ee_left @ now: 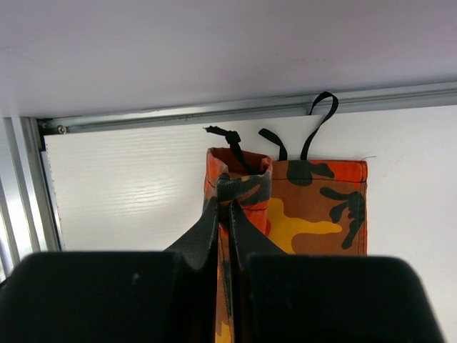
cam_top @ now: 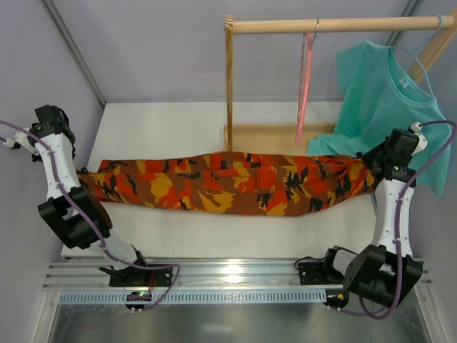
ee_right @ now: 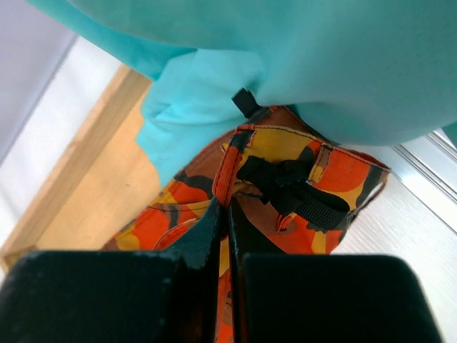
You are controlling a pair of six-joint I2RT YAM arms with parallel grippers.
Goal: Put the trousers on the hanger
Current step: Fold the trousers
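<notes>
Nearest the arm bases, the trousers (cam_top: 228,182) lie stretched across the white table (cam_top: 178,128). Their long axis runs left to right, parallel to the table's near edge, with the leg cuffs pointing left and the waist pointing right.

In the left wrist view, the left gripper (ee_left: 223,211) has its fingers pressed narrowly together on a raised fold of one cuff. The other cuff lies flat just beside it, and thin black drawstrings (ee_left: 318,121) trail off the cuff ends.

In the right wrist view, the right gripper (ee_right: 223,211) is likewise pinched tight on the orange edge of the waistband. A black strap (ee_right: 293,189) is bunched next to its fingertips.

Behind the trousers stands a wooden rack, its rail (cam_top: 335,26) running above the table's far side. The hanger (cam_top: 305,93) dangles from this rail by its metal hook, seen edge-on and apart from the trousers. Further right, a teal T-shirt (cam_top: 378,100) hangs on a light-blue hanger (cam_top: 421,68), its lower edge falling behind the waist end.
</notes>
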